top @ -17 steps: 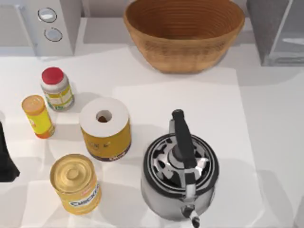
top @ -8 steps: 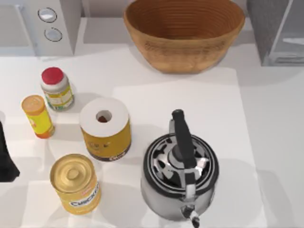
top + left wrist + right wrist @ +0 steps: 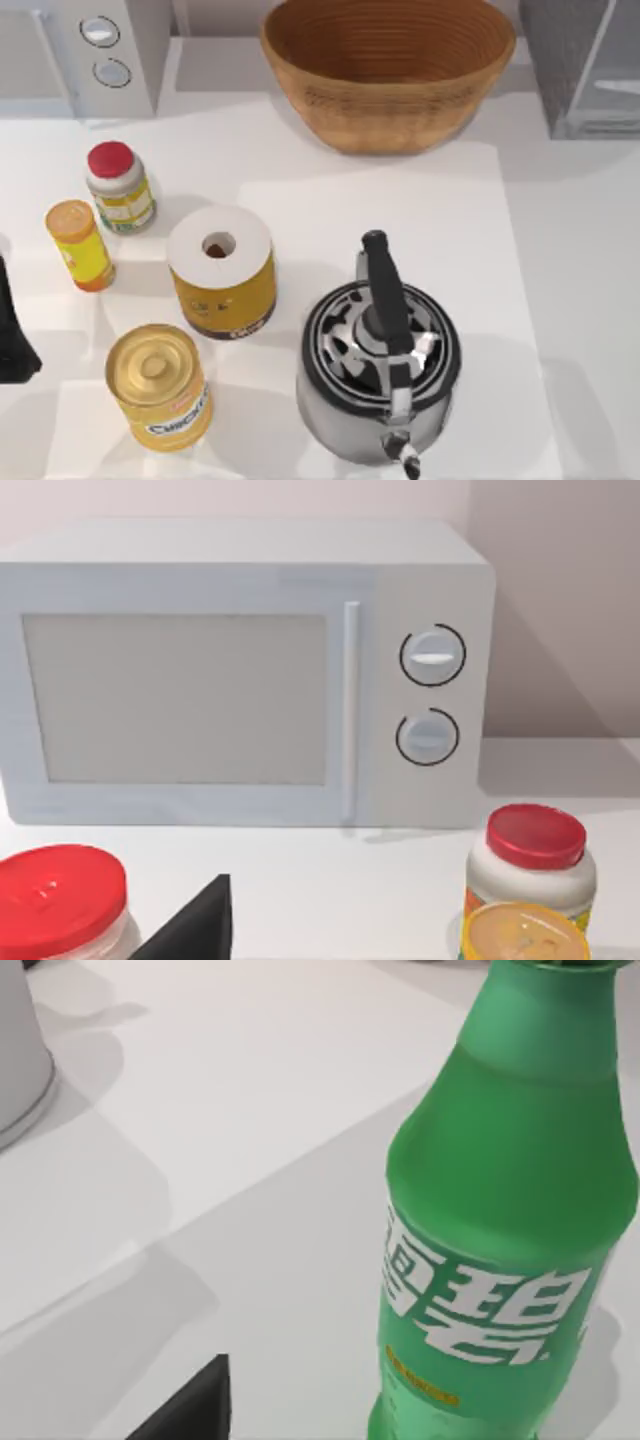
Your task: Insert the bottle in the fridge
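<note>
At frame right in the right wrist view, the green bottle point(image 3: 510, 1210) stands upright, ungrasped; the right gripper's opening cannot be told and should centre squarely on the body before closing.

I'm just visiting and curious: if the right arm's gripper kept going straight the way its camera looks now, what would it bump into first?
Most likely the green bottle, standing upright on the white table just ahead in the right wrist view. Depth is hard to judge, and the bottle sits off to one side, so the gripper might slip past it.

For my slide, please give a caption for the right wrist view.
Green bottle standing upright on the white table, seen close from the right arm's wrist camera.
</note>
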Tool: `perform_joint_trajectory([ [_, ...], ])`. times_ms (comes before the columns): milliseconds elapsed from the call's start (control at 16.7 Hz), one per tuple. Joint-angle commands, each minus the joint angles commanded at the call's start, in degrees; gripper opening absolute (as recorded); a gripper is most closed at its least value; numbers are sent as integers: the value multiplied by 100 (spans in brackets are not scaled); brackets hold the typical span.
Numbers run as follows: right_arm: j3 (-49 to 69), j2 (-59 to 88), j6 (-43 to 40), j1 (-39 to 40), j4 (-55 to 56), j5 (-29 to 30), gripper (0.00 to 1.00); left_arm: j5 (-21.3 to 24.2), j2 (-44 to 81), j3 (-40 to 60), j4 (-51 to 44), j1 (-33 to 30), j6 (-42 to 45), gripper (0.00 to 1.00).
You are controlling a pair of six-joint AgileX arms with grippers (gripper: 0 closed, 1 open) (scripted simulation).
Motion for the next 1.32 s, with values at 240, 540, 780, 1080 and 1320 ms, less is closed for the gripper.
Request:
perform_joint_trajectory([
  [240,-170,-121,922,244,935,-20,100,0,0,0,0,0,0,100],
  [540,-645,-136,2550,734,2946,78,100,0,0,0,0,0,0,100],
  [780,-1031,-11,3795,1160,4633,266,100,0,0,0,0,0,0,100],
  [1080,-1233,122,4726,1536,5832,482,100,0,0,0,0,0,0,100],
  [1320,-1240,131,4783,1563,5899,499,100,0,0,0,0,0,0,100],
])
